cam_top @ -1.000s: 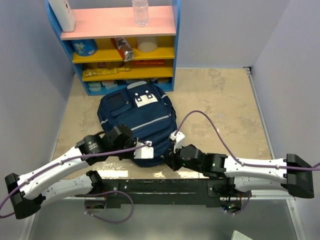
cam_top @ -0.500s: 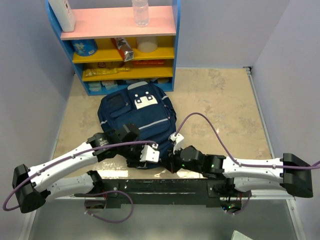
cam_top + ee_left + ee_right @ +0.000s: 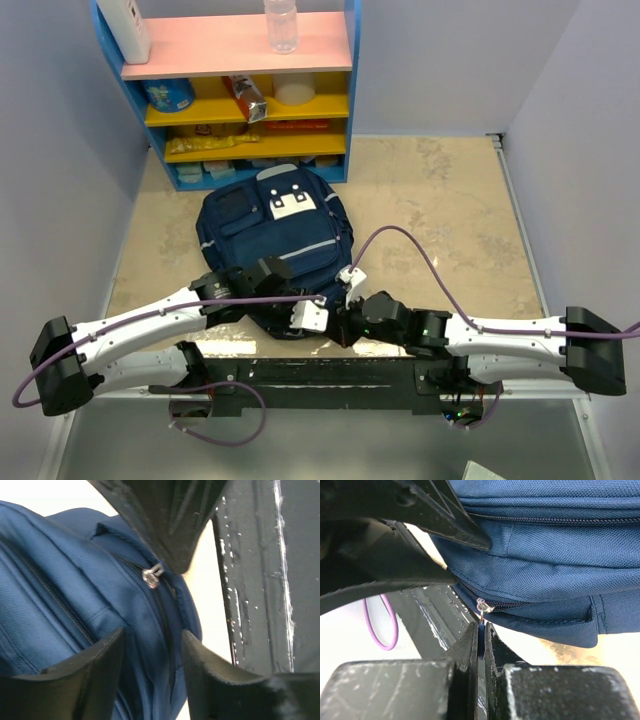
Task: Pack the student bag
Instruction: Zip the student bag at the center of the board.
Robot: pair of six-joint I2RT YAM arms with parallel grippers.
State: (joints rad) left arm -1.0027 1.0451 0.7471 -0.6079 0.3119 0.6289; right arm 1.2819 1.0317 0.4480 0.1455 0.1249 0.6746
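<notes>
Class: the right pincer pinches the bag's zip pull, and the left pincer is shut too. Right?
No: the left wrist view shows the left pincer open over the student bag. The right pincer does pinch the zip pull.

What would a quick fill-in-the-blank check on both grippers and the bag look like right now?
1. The right gripper is shut on the bag's ____.
2. The left gripper, at the near end of the student bag, is ____.
3. The bag's white patch sits at the end nearest the blue ____.

Missing words: zipper pull; open; shelf.
</notes>
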